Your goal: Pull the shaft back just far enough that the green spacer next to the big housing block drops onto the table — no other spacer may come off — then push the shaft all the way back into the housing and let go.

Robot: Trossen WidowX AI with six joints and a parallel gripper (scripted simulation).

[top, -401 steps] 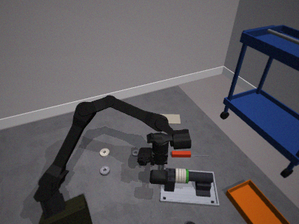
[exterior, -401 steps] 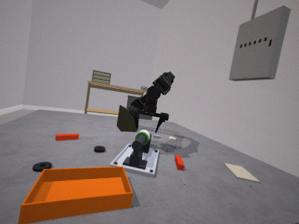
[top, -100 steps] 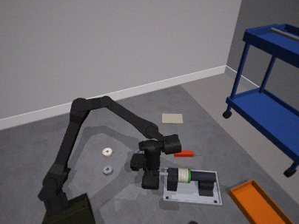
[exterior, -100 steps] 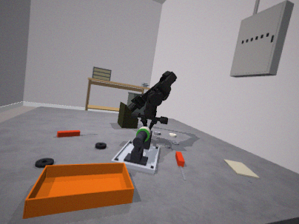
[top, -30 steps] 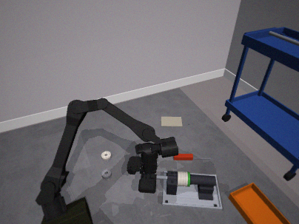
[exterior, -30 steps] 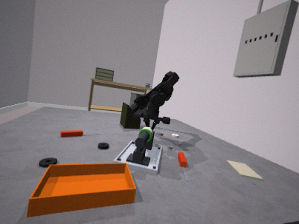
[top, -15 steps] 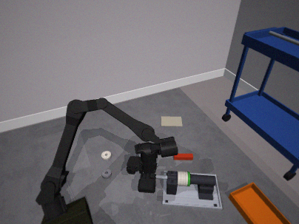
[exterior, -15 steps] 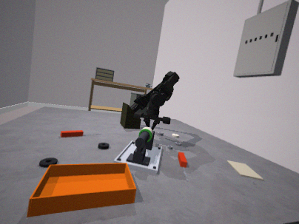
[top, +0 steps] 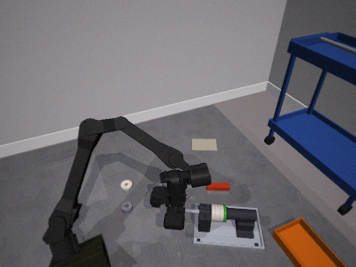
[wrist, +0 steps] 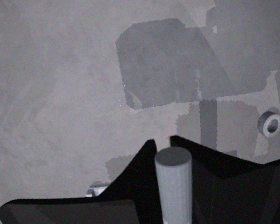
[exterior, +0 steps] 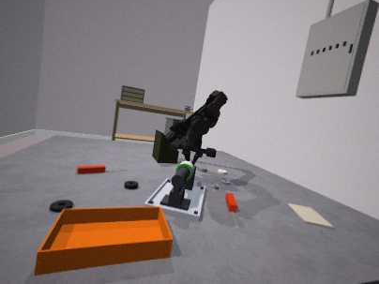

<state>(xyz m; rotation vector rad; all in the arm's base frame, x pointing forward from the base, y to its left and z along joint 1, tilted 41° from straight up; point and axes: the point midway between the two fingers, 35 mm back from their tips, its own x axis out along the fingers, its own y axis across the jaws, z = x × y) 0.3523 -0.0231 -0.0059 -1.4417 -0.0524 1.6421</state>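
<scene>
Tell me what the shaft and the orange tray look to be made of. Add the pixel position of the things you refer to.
The shaft [top: 191, 211] [wrist: 175, 192]: probably metal, satin finish, judging by its even pale grey and soft shading.
The orange tray [top: 280, 235] [exterior: 105, 250]: likely plastic or painted metal, matte; the colour is uniform, without sharp highlights.

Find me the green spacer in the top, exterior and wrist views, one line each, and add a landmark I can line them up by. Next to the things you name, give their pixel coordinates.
Top: the green spacer [top: 225, 212] [exterior: 185, 172] is right of centre, low, between the cream spacers and the dark housing.
Exterior: at the centre, below the middle, behind the housing's near end.
Wrist: not in it.
Shared landmark: the gripper [top: 185, 211] [exterior: 188, 161] [wrist: 163, 145], seen in all three.
</scene>
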